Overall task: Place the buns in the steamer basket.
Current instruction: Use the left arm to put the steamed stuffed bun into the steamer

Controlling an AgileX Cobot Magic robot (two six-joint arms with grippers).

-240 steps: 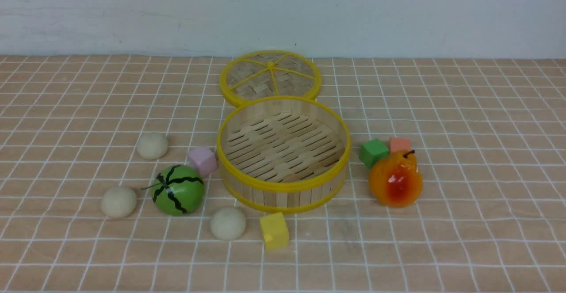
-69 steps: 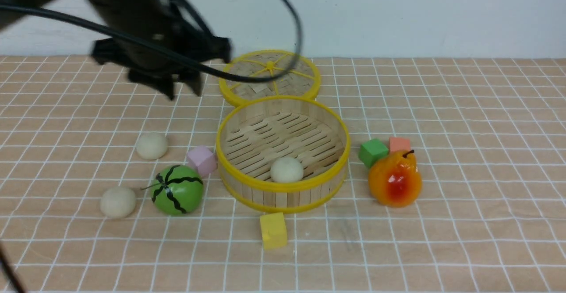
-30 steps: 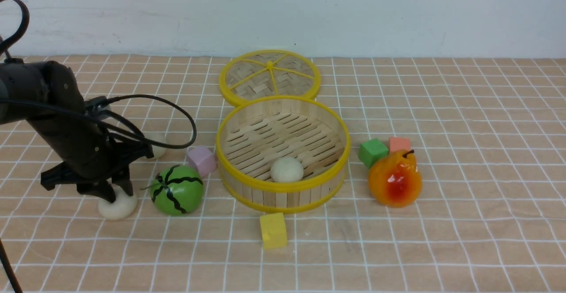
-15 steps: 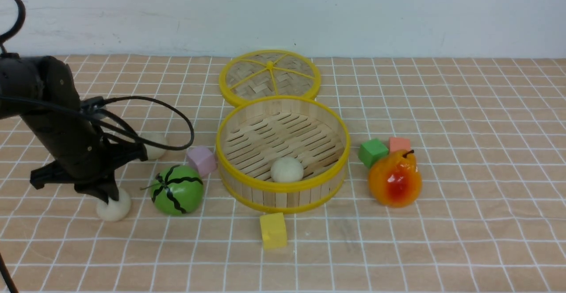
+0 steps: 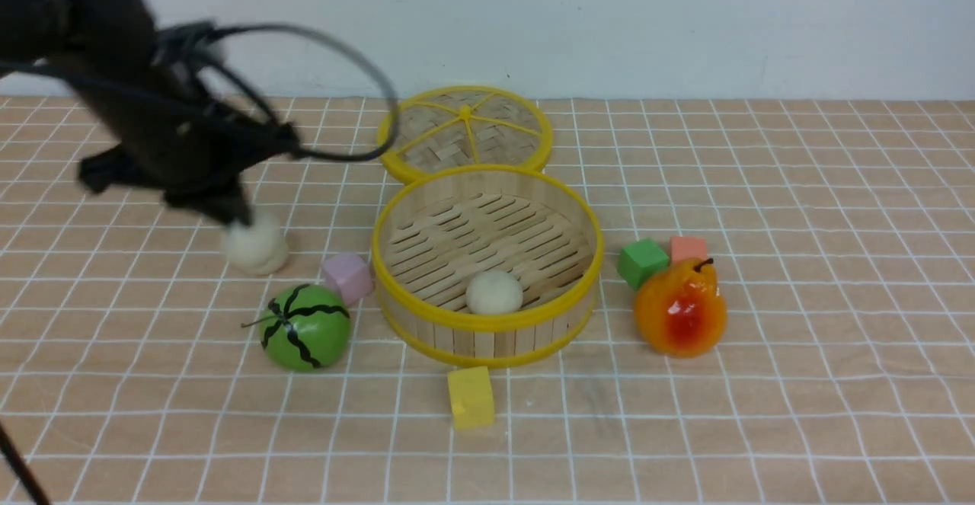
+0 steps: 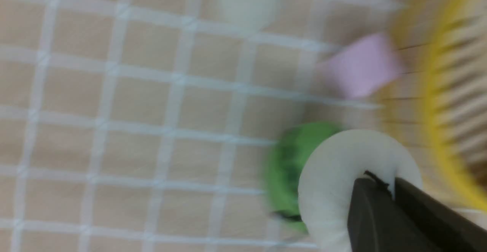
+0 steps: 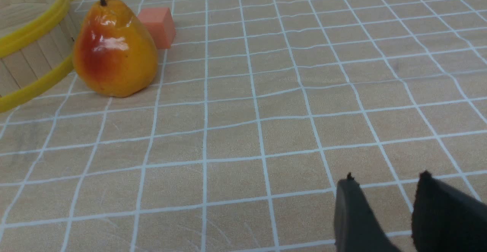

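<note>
One arm fills the upper left of the front view: the left arm (image 5: 129,109), blurred, slants down and inward, and the left tool (image 5: 232,215) points down at the table (image 5: 762,413), closed on the held bun (image 5: 242,237). That pale ball overlaps another pale shape behind it (the two cannot be separated here). To its right the steamer basket (image 5: 487,330) sits upright, mouth upward, with the basket bun (image 5: 494,292) lying on the slats near the front wall; both are round, so neither shows a long axis. A watermelon ball (image 5: 306,327) and a pink cube (image 5: 348,276) lie between arm and basket. From the left wrist, the dark fingers (image 6: 373,214) pinch the held bun at its edge, above the watermelon ball, with the basket's yellow rim off to one side, while the third bun (image 6: 249,1) rests on the table well apart, beyond the pink cube. From the right wrist, the right tool (image 7: 386,176) hovers low over the table, its jaws narrowly parted with nothing between them; a pear (image 7: 114,50) and an orange cube (image 7: 158,26) stand near the basket's wall.
</note>
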